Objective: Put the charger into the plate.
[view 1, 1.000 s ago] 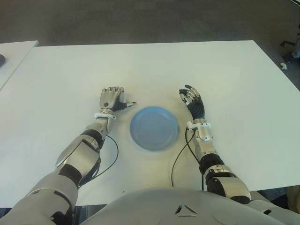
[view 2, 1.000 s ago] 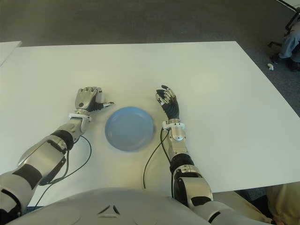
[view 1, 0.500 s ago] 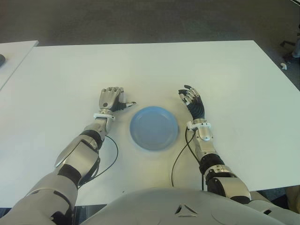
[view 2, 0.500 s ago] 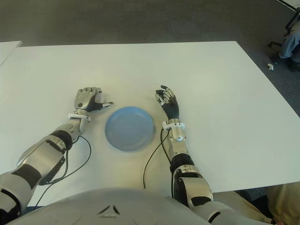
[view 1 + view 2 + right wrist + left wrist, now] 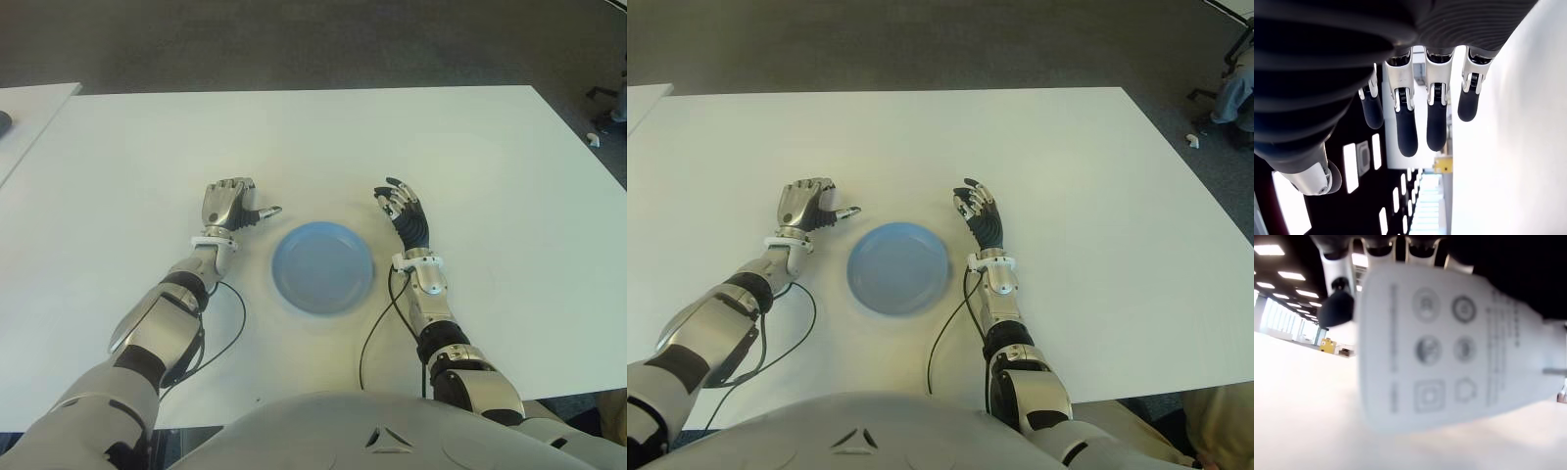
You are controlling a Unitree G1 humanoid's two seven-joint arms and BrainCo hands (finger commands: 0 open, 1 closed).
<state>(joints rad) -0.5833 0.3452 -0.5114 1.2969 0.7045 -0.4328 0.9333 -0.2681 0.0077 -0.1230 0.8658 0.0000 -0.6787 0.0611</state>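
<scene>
Left robot hand (image 5: 227, 206) grasps white charger (image 5: 1449, 352) beside blue plate (image 5: 322, 266) | right robot hand (image 5: 405, 211) relaxed, empty | next: carry over plate, release

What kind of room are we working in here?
Probably an office or lab: a large white table on grey carpet, rows of ceiling light panels in the left wrist view, and what may be an office chair's base at the far right.

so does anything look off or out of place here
Nothing stands out. The blue plate sits flat and bare on the white table. The left hand beside it grips the white charger. The right hand, open, shows on the plate's other side.
</scene>
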